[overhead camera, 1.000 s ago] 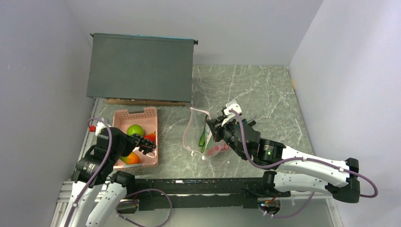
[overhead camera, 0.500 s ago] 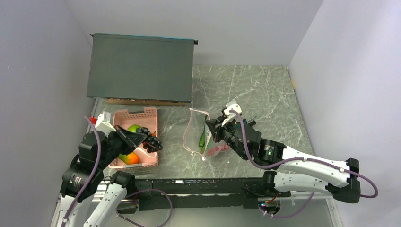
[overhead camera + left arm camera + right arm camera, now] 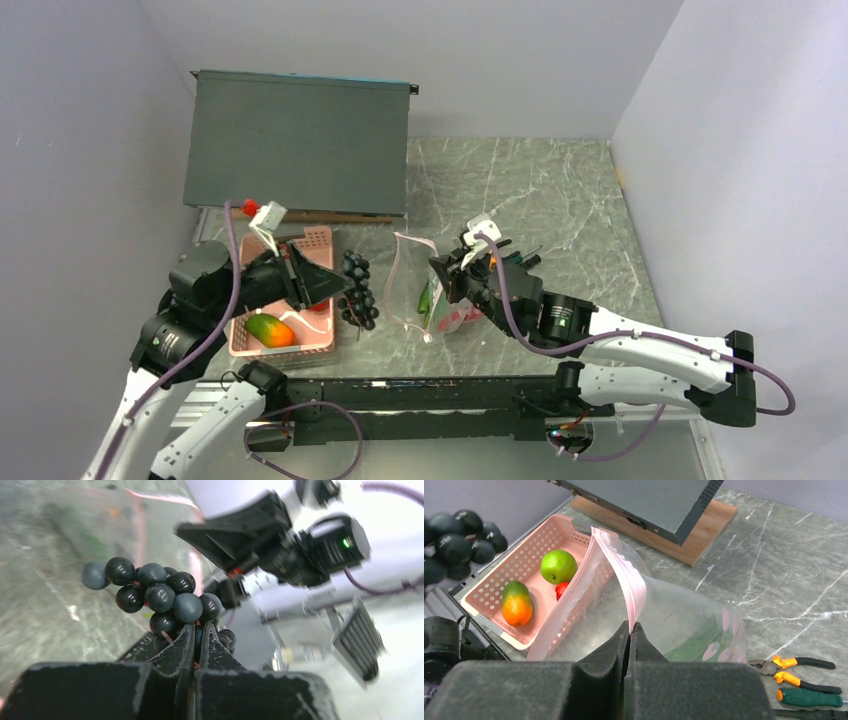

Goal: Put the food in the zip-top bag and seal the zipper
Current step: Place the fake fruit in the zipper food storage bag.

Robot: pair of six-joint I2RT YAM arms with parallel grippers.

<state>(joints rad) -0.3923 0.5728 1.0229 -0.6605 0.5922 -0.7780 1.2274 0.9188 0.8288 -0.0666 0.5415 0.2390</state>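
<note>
The left gripper point(image 3: 196, 635) pinches a dark toy grape bunch point(image 3: 160, 597) right of the pink slotted basket point(image 3: 526, 562); the right gripper point(image 3: 630, 630) clamps the pink zipper strip point(image 3: 624, 575) of the clear floppy plastic bag point(image 3: 674, 617).

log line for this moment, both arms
left gripper: shut on grape bunch, between basket and zip-top bag | right gripper: shut on bag at zipper, mouth open | inside bag: green pods

Overhead plus two wrist close-ups.
The top camera looks down from high on the near side over the table point(image 3: 540, 190). The left wrist camera faces right, tight on the grape bunch point(image 3: 160, 597). The right wrist camera faces left, catching that bunch and the pink basket point(image 3: 519, 562) too.
</note>
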